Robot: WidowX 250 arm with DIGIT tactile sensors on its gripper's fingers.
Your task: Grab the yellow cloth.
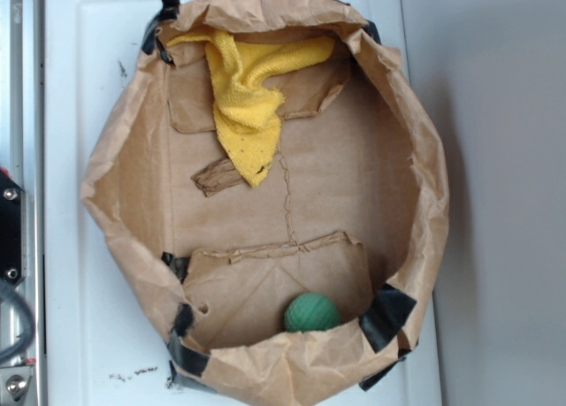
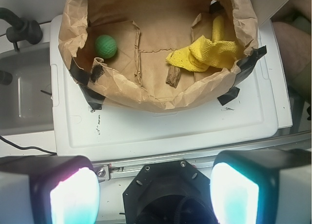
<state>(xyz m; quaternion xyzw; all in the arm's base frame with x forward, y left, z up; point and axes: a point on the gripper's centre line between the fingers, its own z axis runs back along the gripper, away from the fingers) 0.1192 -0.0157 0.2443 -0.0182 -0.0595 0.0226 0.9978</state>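
Pincer (image 2: pixel 153 192) wide open, holding nothing, well back from the brown paper bag (image 1: pixel 124 158) on the white lid (image 1: pixel 80 335). Yellow cloth (image 1: pixel 243 105) lies inside the bag, draped from one end wall down onto the floor, beside a torn paper scrap (image 1: pixel 217 176). Green ball (image 1: pixel 311 313) sits at the opposite end. Risk: fingers snag the crumpled bag wall or pinch the scrap with the cloth, dragging the bag.
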